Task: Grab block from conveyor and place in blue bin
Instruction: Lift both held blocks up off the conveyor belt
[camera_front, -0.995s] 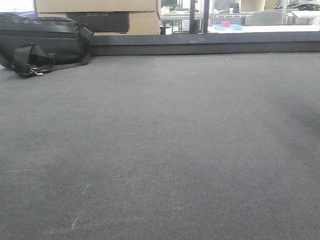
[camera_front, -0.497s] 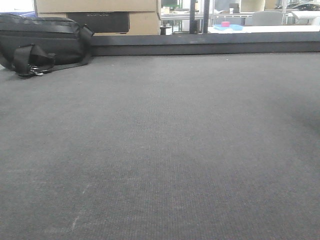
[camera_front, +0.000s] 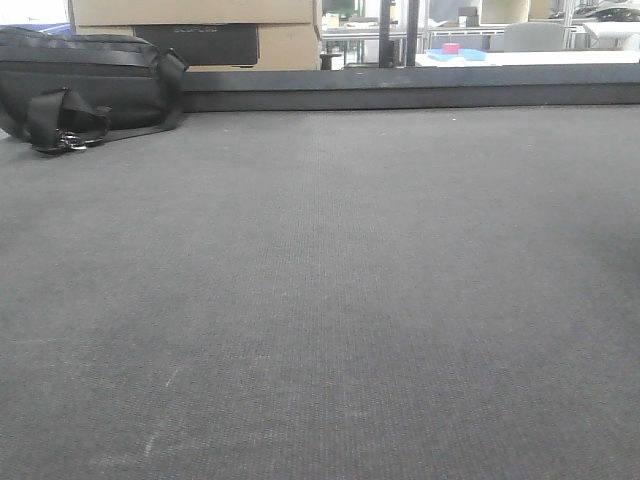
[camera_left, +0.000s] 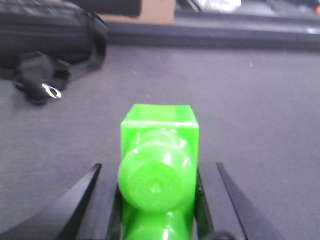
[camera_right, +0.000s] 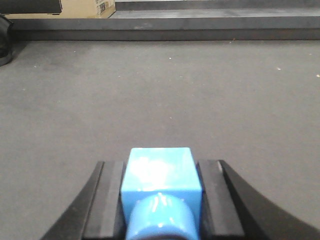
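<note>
Dark grey woven belt pretty much everywhere: the conveyor (camera_front: 320, 300) fills nearly the whole front view, with faint pale scuffs near the bottom and a dark raised rail (camera_front: 400, 88) along its far edge. A black bag (camera_front: 85, 85) with a strap sits at the far left of the belt, right up by the rail, and there are cardboard boxes (camera_front: 190, 12) behind it. Way back past the rail there's a small pink thing (camera_front: 451, 48) on something blue, too far off to say what it is.

Left wrist view: the left gripper (camera_left: 159, 167) has its fingers (camera_left: 82, 200) closed in on a bright green block (camera_left: 159, 125). The inner pads press against both sides, and the block pokes out forward past the tips. The bag is ahead and off to the left.

Right wrist view is the same deal. The right gripper (camera_right: 160, 165) is pinching a light blue block (camera_right: 160, 175), with its fingers (camera_right: 232, 200) snug on either side and no gap showing. Bare belt stretches ahead to the rail.

Can't tell from these angles whether either block touches the belt or hangs just over it.
</note>
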